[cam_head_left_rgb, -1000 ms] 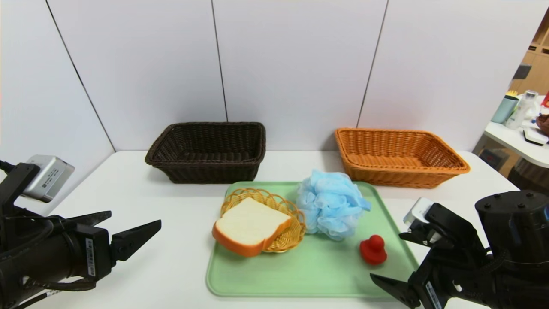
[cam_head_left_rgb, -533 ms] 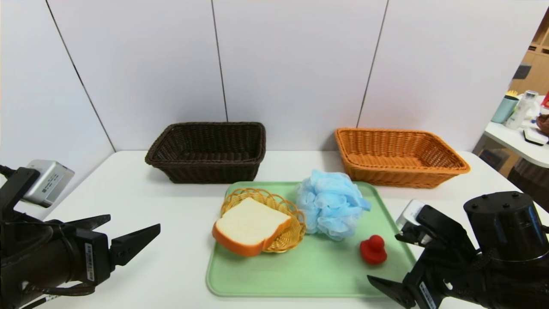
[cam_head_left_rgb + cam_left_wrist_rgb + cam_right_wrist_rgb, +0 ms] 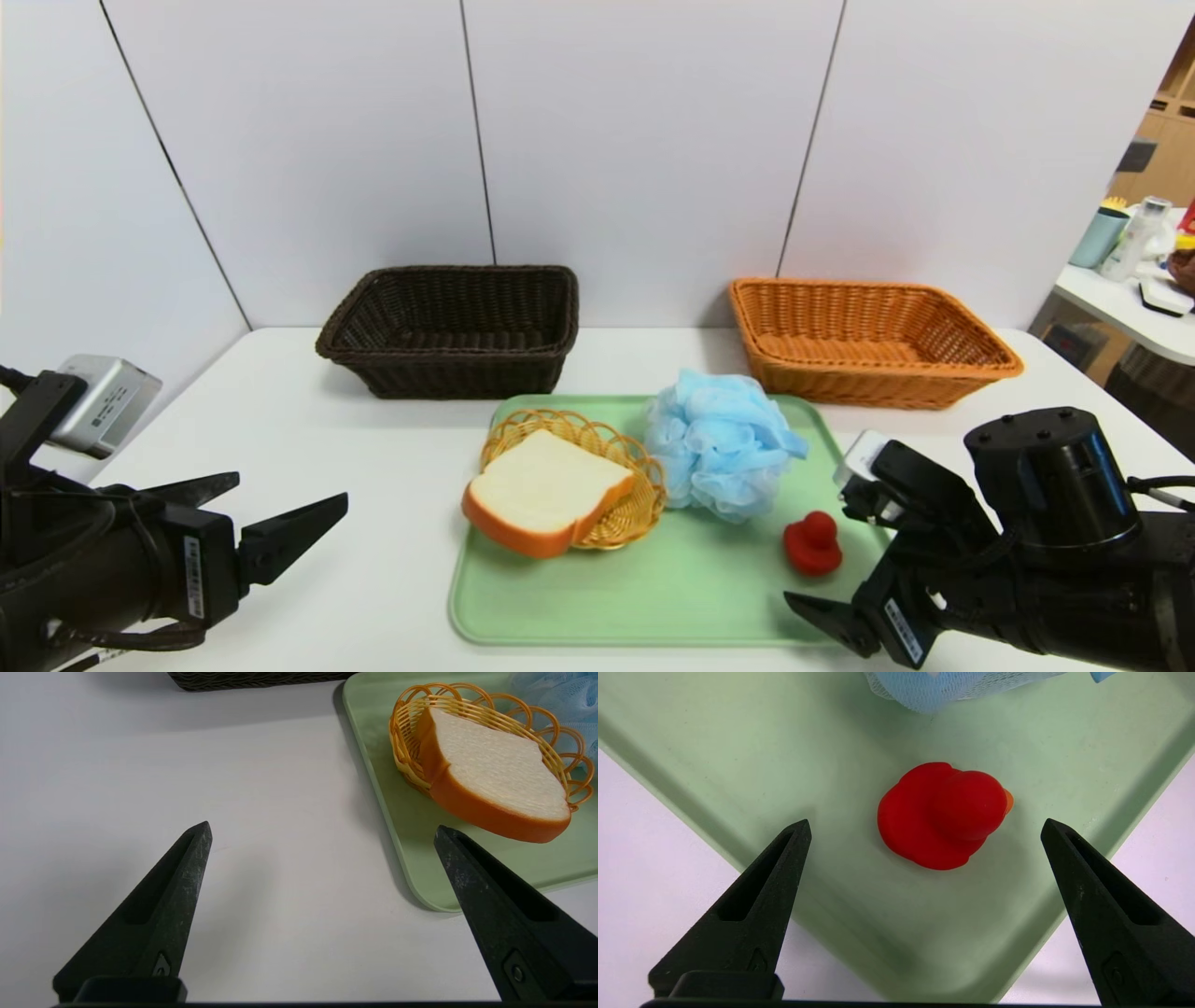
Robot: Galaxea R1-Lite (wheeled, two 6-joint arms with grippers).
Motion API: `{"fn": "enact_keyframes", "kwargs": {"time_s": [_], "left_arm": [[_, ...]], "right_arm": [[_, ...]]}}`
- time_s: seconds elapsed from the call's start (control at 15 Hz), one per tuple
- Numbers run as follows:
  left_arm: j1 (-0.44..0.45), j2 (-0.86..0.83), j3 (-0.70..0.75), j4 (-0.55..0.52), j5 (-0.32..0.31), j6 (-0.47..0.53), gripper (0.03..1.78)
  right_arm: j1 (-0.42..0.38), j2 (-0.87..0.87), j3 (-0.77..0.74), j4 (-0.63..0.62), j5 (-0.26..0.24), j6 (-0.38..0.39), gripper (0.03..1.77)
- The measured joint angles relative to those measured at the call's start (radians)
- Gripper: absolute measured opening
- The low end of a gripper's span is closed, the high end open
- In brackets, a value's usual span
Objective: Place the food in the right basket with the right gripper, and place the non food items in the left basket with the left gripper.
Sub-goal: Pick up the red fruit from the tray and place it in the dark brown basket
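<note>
A slice of bread (image 3: 546,490) lies in a small yellow wicker dish (image 3: 644,499) on the green tray (image 3: 653,588). Beside it on the tray are a blue bath puff (image 3: 719,453) and a red toy duck (image 3: 812,544). The dark brown left basket (image 3: 457,373) and the orange right basket (image 3: 859,387) stand behind the tray, with nothing showing inside them. My right gripper (image 3: 925,823) is open above the tray's near right corner, with the duck (image 3: 941,814) just ahead of its fingertips. Over the bare table left of the tray my left gripper (image 3: 292,487) is open and holds nothing.
The white table (image 3: 373,439) ends at a grey panel wall behind the baskets. A side counter (image 3: 1134,313) with bottles and cups stands off to the far right, away from the table.
My right arm has moved left toward the tray's near right corner and the duck. The left gripper has hardly shifted. The things on the tray have not moved.
</note>
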Motion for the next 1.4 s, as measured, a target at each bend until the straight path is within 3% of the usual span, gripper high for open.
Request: {"fn": "enact_keyframes", "kwargs": {"time_s": [0.4, 1.4], "left_arm": [[0.000, -0.011, 0.007, 0.001, -0.002, 0.000, 1.69], [0.000, -0.018, 0.012, 0.001, -0.004, 0.000, 1.69]], "right_arm": [[-0.016, 0.047, -0.021, -0.061, 0.002, -0.027, 1.70], [-0.025, 0.092, -0.025, -0.065, 0.003, -0.040, 1.70]]}}
